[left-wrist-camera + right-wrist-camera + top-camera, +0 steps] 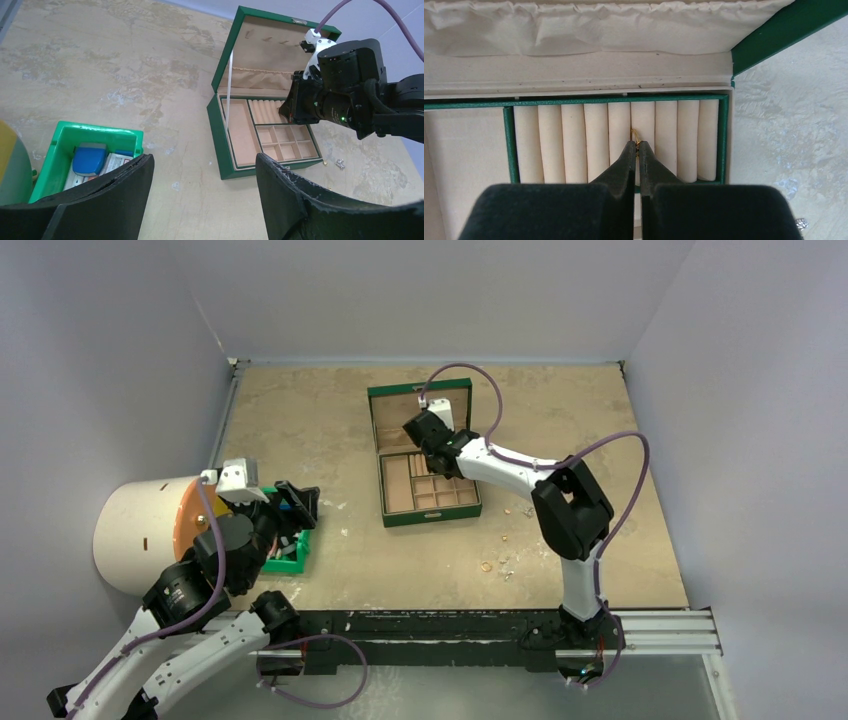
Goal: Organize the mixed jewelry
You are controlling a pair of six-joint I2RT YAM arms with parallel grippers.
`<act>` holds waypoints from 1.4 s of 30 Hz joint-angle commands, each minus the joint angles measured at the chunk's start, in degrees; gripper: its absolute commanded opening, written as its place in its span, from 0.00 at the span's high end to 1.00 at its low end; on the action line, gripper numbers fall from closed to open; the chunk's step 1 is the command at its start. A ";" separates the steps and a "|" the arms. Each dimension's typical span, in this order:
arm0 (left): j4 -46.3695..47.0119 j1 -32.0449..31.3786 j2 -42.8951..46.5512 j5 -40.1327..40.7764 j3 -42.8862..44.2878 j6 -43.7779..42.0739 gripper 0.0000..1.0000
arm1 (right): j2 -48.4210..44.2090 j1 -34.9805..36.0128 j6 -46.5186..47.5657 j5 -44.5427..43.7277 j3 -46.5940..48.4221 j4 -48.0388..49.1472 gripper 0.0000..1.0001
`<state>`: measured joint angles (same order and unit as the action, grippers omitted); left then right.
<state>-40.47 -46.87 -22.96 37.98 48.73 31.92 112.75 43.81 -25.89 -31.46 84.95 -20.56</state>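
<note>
Black padded fingers (100, 200) of the left gripper (205, 167) fill the bottom of the left wrist view. They are spread wide with nothing between them, hanging above the small green plastic bin (95, 131) of blue and white items.

Further right stands the open green jewellery box with a tan lining (216, 145). The right gripper (638, 146) reaches into its rear compartment of tan cushion rolls (596, 142). Its tips are clenched together on a small gold ring (634, 133), whose thin loop pokes out just past them. The ring sits at the seam between two rolls, right of the row's middle, and appears to touch them.

The step in hand looks like seating this ring. To do it well, keep the loop in line with the seam and press straight in until the rolls grip it. Then ease the tips apart only slightly and withdraw along the same line, so the ring is not dragged out.

Right of the box, the remaining loose pieces (487, 566), copper-coloured and silver, lie scattered on the mottled beige table (300, 430).
</note>
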 commanded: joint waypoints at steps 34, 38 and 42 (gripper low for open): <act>1.75 0.47 1.17 1.05 -0.39 0.06 0.26 | -13.29 -0.25 -5.53 4.89 -2.83 -2.37 0.73; 1.88 0.41 1.11 0.71 -0.43 -0.08 0.26 | -20.00 -0.23 -7.22 5.94 -7.42 -4.18 0.71; 1.93 0.43 0.92 0.52 -0.42 -0.16 0.26 | -27.57 -0.25 -9.58 7.27 -13.76 -6.52 0.70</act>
<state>-40.40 -46.63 -22.22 37.98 48.25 31.92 91.35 43.40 -32.03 -25.50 75.92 -23.22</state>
